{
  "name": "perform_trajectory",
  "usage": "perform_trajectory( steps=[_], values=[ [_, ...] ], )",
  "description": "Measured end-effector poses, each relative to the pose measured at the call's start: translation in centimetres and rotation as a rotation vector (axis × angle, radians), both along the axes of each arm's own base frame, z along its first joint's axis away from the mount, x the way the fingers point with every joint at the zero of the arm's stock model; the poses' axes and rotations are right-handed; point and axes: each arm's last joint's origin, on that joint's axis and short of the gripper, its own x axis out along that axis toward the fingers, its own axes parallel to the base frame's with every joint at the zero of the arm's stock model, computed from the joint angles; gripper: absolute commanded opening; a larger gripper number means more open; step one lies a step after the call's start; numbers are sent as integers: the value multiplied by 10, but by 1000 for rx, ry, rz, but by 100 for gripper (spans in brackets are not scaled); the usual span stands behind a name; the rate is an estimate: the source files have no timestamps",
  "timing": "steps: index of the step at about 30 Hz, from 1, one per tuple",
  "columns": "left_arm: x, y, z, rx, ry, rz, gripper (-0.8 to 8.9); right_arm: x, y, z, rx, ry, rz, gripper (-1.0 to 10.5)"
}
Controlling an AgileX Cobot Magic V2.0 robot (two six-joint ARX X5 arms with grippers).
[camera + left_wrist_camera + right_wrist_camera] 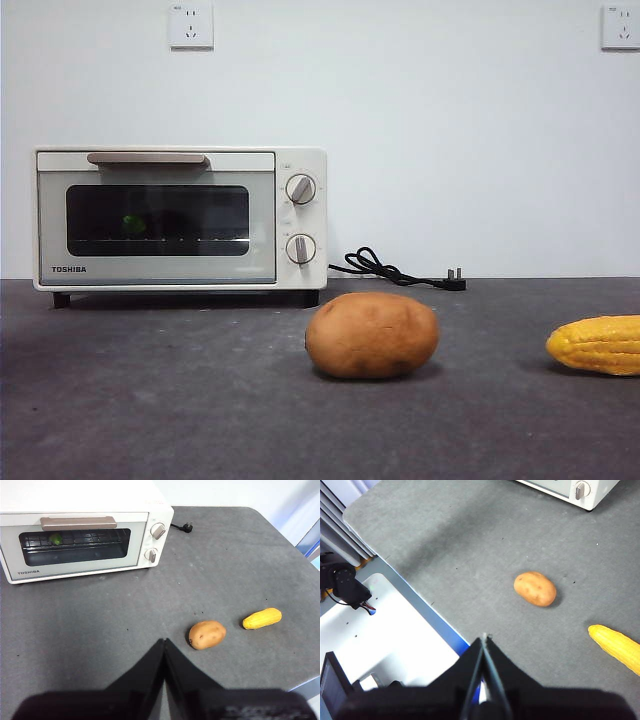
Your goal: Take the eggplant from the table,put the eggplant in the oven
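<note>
The cream-white oven (180,220) stands at the back left of the dark grey table (150,400) with its glass door closed. Behind the glass only the eggplant's green stem cap (133,224) shows; its purple body is lost in the dark interior. The left wrist view shows the same green cap (55,539) on the rack inside the oven (85,527). My left gripper (164,642) is shut and empty, high above the table in front of the oven. My right gripper (484,639) is shut and empty, over the table's edge.
A brown potato (372,335) lies in the middle of the table and a yellow corn cob (598,345) to its right. The oven's black cord and plug (400,270) lie behind them. Off the table edge sits a white platform (380,635) with equipment.
</note>
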Motion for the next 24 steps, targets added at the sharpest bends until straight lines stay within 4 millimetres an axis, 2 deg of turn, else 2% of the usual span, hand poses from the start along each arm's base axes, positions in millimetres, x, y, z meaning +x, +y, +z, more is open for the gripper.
perform_trajectory(
  steps=[24],
  values=[
    [11,1,0,-10,31,-4,-4,3,-3,0,-58,-71,-112,0]
  ],
)
